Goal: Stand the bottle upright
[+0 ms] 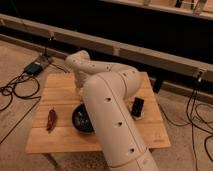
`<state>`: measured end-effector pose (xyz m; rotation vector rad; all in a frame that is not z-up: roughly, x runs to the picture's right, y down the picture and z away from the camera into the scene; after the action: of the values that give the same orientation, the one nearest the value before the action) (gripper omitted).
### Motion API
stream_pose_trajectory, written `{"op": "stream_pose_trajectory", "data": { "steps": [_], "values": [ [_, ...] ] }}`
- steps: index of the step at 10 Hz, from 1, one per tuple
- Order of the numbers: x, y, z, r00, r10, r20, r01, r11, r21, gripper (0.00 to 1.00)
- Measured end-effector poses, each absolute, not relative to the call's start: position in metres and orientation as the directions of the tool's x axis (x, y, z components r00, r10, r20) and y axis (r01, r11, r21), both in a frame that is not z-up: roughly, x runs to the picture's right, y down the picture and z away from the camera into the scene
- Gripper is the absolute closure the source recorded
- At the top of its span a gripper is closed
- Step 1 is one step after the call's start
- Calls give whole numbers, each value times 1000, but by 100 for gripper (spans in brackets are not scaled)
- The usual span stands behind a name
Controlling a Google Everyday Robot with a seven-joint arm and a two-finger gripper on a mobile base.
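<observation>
Hand unseen behind arm [107,97], over table [57,90] nr bowl [80,120].

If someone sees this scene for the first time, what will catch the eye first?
The big white robot arm fills the middle, bending over the wooden table; its gripper hangs just behind the dark bowl, largely hidden. A reddish-brown item lies left of the bowl, and a black slab in a white stand sits right of the arm.

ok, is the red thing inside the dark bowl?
No, the red thing lies on the table beside the dark bowl; the gripper is hidden behind the arm.
</observation>
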<state>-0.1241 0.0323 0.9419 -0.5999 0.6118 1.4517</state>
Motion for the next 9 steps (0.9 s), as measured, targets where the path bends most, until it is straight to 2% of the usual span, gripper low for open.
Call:
{"op": "stream_pose_trajectory", "data": {
  "steps": [9],
  "values": [
    [-41, 26, 916, -117, 709, -695, -993, -61, 106, 35]
  ]
}}
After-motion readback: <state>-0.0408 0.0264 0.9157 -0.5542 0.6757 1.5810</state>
